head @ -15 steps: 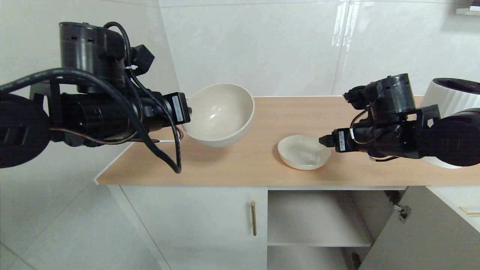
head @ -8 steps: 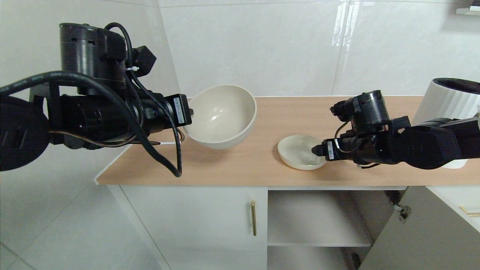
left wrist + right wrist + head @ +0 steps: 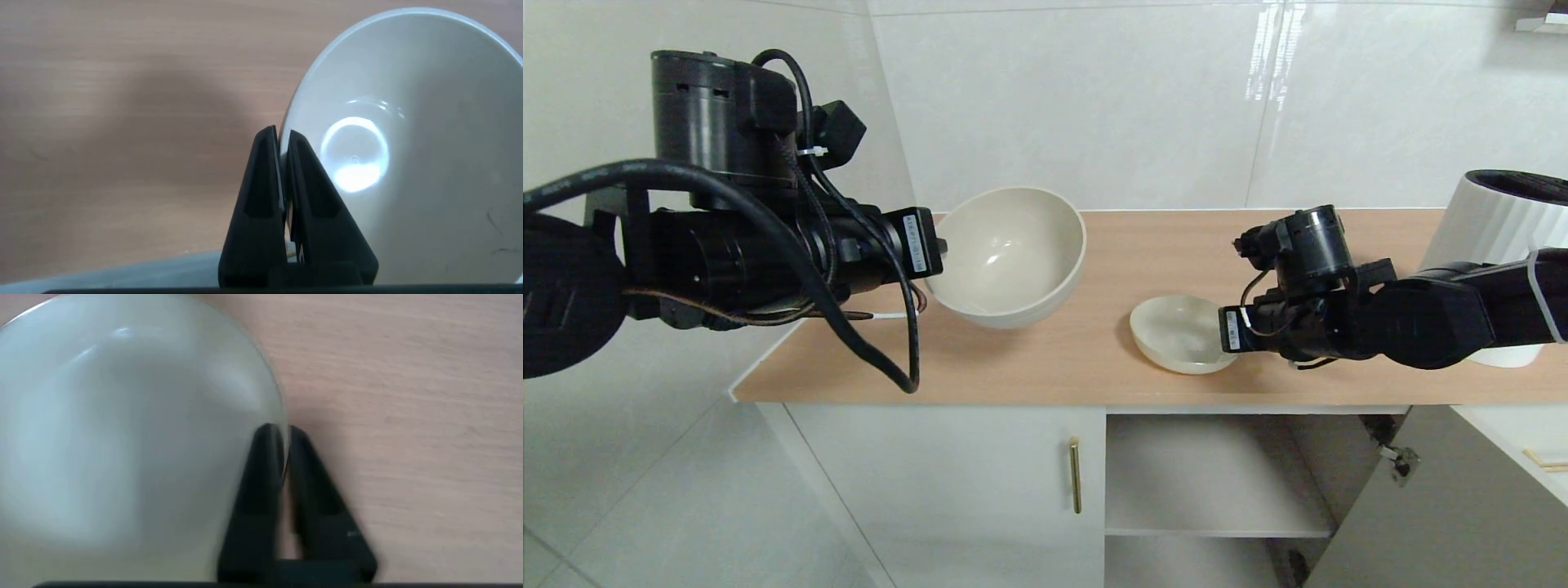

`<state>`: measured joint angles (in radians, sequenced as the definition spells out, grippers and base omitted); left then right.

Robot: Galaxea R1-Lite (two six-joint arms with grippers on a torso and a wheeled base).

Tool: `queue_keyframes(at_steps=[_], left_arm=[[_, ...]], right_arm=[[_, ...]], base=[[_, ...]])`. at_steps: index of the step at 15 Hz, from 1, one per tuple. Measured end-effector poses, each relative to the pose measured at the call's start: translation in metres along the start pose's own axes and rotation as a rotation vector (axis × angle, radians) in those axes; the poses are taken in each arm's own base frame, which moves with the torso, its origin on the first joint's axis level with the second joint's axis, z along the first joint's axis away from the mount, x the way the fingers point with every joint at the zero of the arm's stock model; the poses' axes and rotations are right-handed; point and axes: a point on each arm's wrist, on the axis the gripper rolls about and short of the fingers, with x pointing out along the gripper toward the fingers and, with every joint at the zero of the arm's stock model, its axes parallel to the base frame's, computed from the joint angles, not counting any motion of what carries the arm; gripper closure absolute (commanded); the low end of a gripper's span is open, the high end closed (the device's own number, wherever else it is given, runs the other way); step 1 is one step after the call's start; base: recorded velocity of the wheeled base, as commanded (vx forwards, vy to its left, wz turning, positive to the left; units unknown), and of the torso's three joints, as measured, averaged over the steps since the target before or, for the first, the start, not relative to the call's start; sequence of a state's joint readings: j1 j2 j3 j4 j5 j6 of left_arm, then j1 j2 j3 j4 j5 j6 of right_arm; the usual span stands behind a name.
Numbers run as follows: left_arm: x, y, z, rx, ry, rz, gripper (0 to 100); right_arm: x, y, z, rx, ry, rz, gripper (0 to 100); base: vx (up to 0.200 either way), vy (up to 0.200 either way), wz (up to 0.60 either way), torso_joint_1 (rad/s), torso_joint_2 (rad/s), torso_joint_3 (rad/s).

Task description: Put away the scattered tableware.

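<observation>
Head view: a deep, round, glossy cream bowl (image 3: 1005, 257) hangs tilted above the left end of the wood-grain surface (image 3: 1094, 245), its rim pinched by the left hand (image 3: 935, 245). A shallower, pale dish (image 3: 1176, 331) sits near the surface's front edge, with the right hand (image 3: 1223, 331) at its rim.

Left wrist view: the left hand (image 3: 283, 143) is almost closed, clamping the bowl's thin rim above the surface.

Right wrist view: the right hand (image 3: 282, 437) straddles the dish's rim, barely parted and gripping it low over the surface.

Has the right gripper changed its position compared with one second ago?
Yes. The right gripper has dropped lower against the white ribbed container behind it and shifted slightly to the robot's left. It is now shut on the small bowl's rim.
</observation>
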<state>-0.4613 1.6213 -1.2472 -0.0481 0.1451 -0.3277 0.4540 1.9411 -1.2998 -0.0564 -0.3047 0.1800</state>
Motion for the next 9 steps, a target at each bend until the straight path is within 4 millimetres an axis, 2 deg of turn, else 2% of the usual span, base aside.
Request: queue_keyframes(at_steps=[4, 6, 9], left_arm=[[-0.002, -0.001, 0.0, 0.001, -0.002, -0.002, 100], [-0.006, -0.003, -0.001, 0.004, -0.002, -0.013, 100], [-0.017, -0.007, -0.006, 0.011, 0.004, -0.035, 100]], right_arm=[[-0.005, -0.001, 0.003, 0.023, -0.008, 0.003, 100], [-0.019, -0.003, 0.01, 0.039, -0.039, 0.013, 100], [-0.051, -0.003, 0.02, 0.07, -0.099, 0.043, 100]], base=[[0.0, 0.0, 0.0, 0.0, 0.0, 0.0], [0.0, 0.0, 0.0, 0.0, 0.0, 0.0], [0.0, 0.0, 0.0, 0.0, 0.0, 0.0]])
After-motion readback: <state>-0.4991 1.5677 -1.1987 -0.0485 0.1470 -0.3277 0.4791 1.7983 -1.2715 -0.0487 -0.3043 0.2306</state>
